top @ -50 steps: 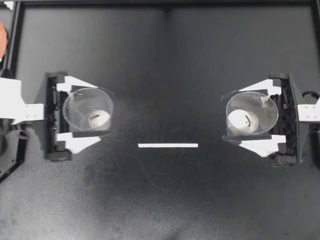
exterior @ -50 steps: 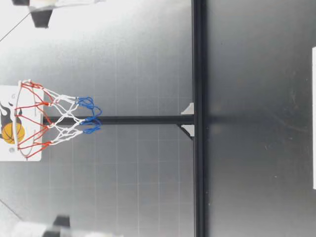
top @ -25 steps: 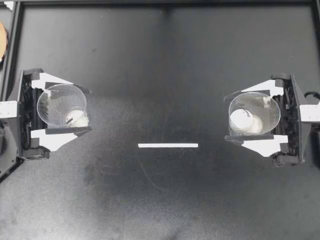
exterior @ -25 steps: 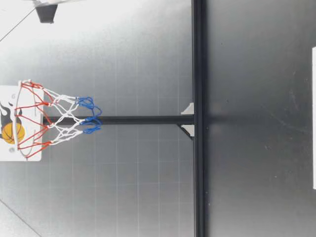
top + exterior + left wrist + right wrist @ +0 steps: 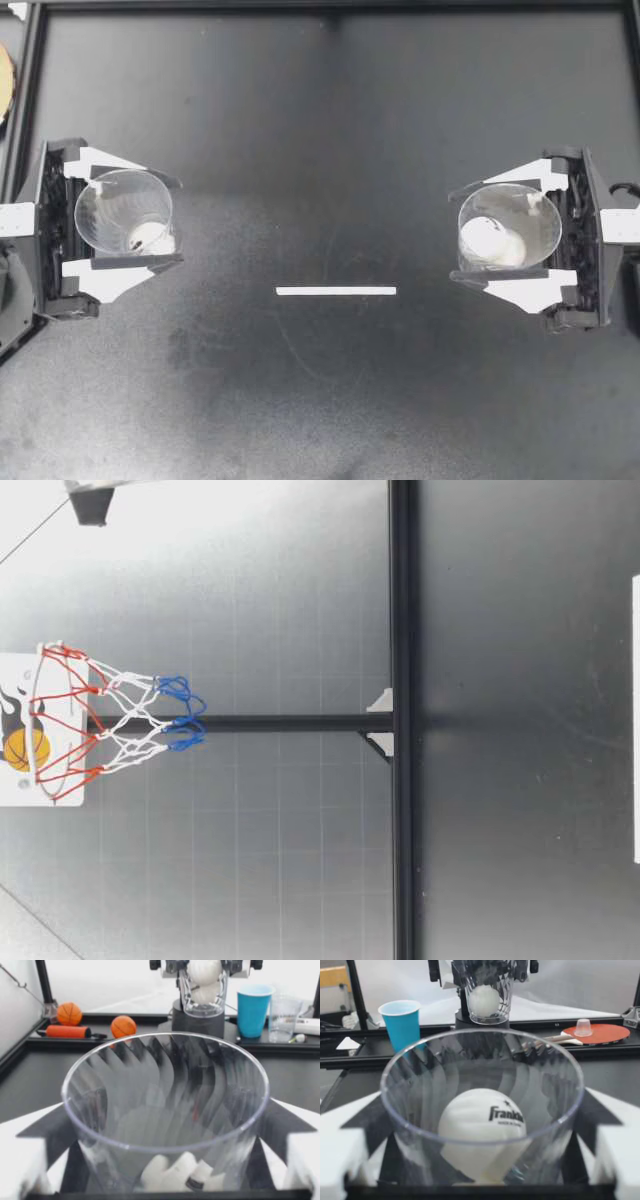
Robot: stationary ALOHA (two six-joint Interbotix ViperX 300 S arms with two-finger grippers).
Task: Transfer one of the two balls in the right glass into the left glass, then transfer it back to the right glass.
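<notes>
Fingers of the robot's left gripper were closed against two sides of the left glass. Those of the right gripper clasped the right glass in the same way, and each glass had its mouth toward the overhead camera.

Over the preceding second the left arm had drawn its glass back from nearer the middle of the bench to its own edge and then come to rest. The right arm had barely moved. The glasses stood well apart, with the white tape strip on the bench between them.

One white ball lay at the bottom of the left glass, toward the fingertips. In the left wrist view that ball showed only as broken white patches through the fluted wall. A second white ball filled much of the right glass's base and bore dark print in the right wrist view. Whether another ball lay behind it could not be told.

From this arrangement the first transfer appeared complete. The return pour, left glass into right, was judged still to be done, and it would need the glasses brought together again. Both glasses were clear, thin-looking tumblers with fluted walls, probably light and apt to slip or flex under a hard grip.
</notes>
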